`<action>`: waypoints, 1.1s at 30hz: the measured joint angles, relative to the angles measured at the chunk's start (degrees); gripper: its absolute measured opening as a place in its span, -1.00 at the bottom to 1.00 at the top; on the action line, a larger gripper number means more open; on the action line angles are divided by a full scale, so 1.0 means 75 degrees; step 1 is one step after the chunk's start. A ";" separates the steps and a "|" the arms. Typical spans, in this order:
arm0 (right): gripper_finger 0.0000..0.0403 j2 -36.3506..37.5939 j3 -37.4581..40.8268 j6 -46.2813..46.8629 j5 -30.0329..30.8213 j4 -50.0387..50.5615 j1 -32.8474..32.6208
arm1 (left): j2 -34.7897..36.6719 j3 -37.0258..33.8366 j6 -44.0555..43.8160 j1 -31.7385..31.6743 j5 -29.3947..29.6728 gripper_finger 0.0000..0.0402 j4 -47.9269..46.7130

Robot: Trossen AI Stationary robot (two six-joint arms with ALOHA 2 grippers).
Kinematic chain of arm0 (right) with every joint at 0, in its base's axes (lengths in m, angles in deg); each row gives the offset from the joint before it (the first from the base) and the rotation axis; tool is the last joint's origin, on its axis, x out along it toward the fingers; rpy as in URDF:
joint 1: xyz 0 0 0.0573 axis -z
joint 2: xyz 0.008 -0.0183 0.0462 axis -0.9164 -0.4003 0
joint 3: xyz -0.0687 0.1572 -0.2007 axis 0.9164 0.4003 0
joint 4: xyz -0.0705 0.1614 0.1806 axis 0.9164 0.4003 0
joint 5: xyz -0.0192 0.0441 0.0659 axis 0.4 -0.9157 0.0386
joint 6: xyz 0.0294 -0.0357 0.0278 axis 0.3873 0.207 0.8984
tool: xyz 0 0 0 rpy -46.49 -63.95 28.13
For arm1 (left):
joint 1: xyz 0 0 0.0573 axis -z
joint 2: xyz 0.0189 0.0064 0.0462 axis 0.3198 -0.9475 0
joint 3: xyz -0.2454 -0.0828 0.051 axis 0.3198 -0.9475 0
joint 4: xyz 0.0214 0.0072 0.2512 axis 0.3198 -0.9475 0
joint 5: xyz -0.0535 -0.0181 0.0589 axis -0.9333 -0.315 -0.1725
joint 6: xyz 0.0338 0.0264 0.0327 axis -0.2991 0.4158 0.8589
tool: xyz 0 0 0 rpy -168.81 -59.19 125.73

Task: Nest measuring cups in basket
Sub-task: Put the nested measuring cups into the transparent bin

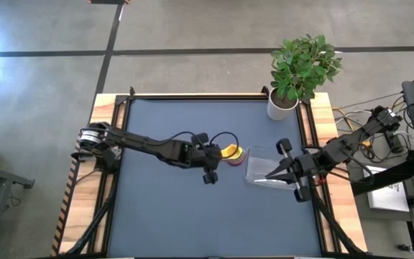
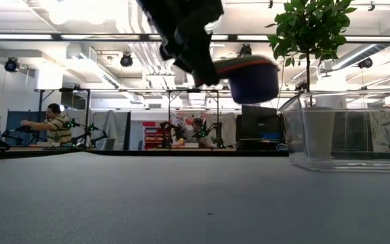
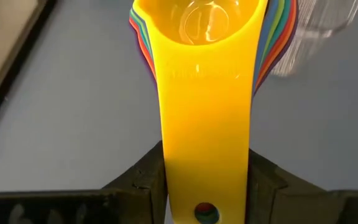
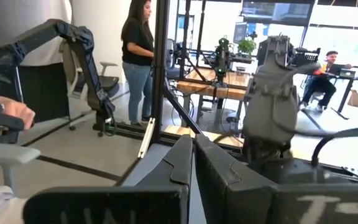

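Note:
The measuring cups are nested in one stack, with the yellow cup (image 3: 201, 25) on top and coloured rims fanned under it. In the low view the stack (image 2: 252, 76) hangs above the table with a dark blue cup lowest. My left gripper (image 1: 218, 154) is shut on the stack's handles, just left of the basket (image 1: 259, 160). The clear basket (image 2: 344, 129) stands on its base on the table. My right gripper (image 1: 268, 174), shut, reaches over the basket's near part from the right. Whether it touches the basket, I cannot tell. My left gripper (image 3: 207, 171) pinches the stacked handles between its two fingers, one on each long edge of the yellow handle (image 3: 207, 143), near its free end. The fingers (image 3: 145, 180) lie along the handles and come from the table's left. The stack is lifted clear, its bowls pointing toward the basket.
A potted plant in a white pot (image 1: 282, 106) stands at the table's far right corner, behind the basket. The dark mat (image 1: 178, 208) has a raised frame along its edges. People and other rigs show in the room beyond the table.

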 joint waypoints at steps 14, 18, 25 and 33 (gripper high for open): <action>-0.96 0.0173 0.0000 -0.0242 -0.0061 -0.1604 0.0000 | -0.0015 0.0785 0.1649 -0.0038 -0.0636 -0.42 0.0952; -0.96 0.0369 0.0000 -0.0293 -0.0058 -0.1704 0.0003 | -0.0017 0.0766 0.1840 -0.0138 -0.0828 -0.42 0.1177; -0.96 0.0469 0.0000 -0.0273 -0.0058 -0.1704 0.0003 | -0.0067 0.0733 0.2078 -0.0232 -0.1417 -0.42 0.1796; -0.96 0.0449 0.0000 -0.0227 -0.0056 -0.1761 0.0005 | -0.0716 0.0722 0.2307 -0.0331 -0.2038 -0.42 0.2766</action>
